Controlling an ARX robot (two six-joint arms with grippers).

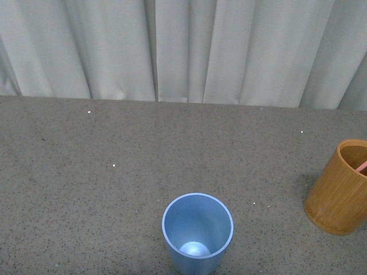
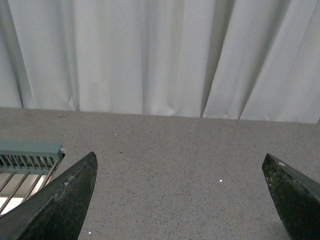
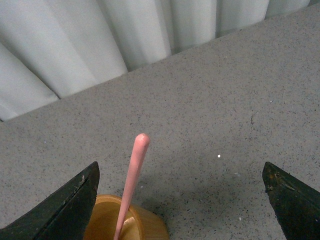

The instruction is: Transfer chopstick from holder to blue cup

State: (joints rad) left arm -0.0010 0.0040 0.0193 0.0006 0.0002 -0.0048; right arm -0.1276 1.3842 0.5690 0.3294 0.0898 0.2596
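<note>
The blue cup stands upright and empty at the front centre of the grey table. The orange-brown wooden holder stands at the right edge of the front view, with a bit of pink chopstick showing inside. In the right wrist view the pink chopstick stands up out of the holder, rounded thick end up. My right gripper is open above the holder, with the chopstick between the jaws nearer one finger, untouched. My left gripper is open and empty over bare table. Neither gripper shows in the front view.
Pale curtain hangs along the table's far edge. A grey-green slatted rack shows beside one finger in the left wrist view. Small white specks lie on the table.
</note>
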